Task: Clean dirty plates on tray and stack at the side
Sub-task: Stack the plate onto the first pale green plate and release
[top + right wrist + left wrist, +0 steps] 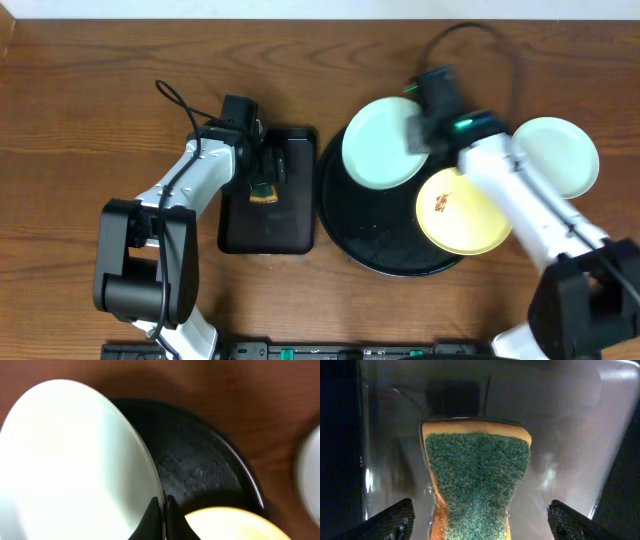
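At the left of the table [80,100], the left arm reaches forward from its base with its elbow bent, and its wrist points down over the rectangular tray [290,225]. The left gripper [268,172] is spread wide and holds nothing. The sponge [477,485] lies straight below it on that tray, green scouring face up. In the left wrist view its long axis runs away from the camera, and one finger stands off each long side, so we judge that a plain descent and squeeze would catch it across its narrow width.

To the right lies the round tray [375,235]. The mint-green plate [375,145] sits over its far left part and overlaps the rim. It is lifted, not resting.

The right arm stretches diagonally from the near right corner across the tray. The right gripper [162,512] is clenched on this plate's right-hand rim, and in the right wrist view the thin edge runs in between the closed fingertips.

So the plate to be wiped lies well to the right of the sponge, and the left arm is the nearer one to the sponge.

The yellow plate [470,220], with a brown smear [440,204], rests on the tray's near right edge under the right forearm. Another pale plate [560,155] sits on bare table right of the tray.
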### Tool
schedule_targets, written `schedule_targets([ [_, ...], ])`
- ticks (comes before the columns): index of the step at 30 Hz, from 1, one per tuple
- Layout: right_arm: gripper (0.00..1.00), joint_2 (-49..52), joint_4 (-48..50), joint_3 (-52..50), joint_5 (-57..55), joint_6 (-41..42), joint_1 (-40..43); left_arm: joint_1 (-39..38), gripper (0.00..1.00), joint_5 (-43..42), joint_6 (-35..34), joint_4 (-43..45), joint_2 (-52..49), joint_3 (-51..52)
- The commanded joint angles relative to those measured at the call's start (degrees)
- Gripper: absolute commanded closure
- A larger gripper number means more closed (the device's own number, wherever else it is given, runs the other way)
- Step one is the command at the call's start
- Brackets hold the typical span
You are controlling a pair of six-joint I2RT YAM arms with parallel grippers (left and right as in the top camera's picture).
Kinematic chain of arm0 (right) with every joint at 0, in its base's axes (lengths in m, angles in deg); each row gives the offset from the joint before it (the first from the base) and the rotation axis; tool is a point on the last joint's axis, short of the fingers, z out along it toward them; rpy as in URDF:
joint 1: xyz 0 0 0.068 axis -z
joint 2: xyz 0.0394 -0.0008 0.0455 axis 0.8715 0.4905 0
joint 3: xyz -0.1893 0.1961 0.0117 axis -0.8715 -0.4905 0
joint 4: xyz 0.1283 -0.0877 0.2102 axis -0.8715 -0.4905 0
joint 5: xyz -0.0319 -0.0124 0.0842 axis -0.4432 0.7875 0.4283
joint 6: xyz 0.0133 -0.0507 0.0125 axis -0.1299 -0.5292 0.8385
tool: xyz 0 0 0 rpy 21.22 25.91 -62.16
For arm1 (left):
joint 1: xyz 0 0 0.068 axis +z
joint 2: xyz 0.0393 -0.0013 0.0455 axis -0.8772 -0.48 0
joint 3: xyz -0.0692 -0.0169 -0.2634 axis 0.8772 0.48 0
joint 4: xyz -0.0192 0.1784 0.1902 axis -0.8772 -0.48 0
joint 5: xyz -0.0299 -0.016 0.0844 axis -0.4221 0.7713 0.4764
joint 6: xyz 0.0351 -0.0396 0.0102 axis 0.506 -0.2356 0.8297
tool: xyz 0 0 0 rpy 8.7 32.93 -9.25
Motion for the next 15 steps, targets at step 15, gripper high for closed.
schedule_targets([
  [15, 0.99, -0.4, -3.8, 0.0, 26.9, -2.5, 49.8, 0.0, 0.14, 0.6, 0.2, 0.0, 0.0, 0.8],
])
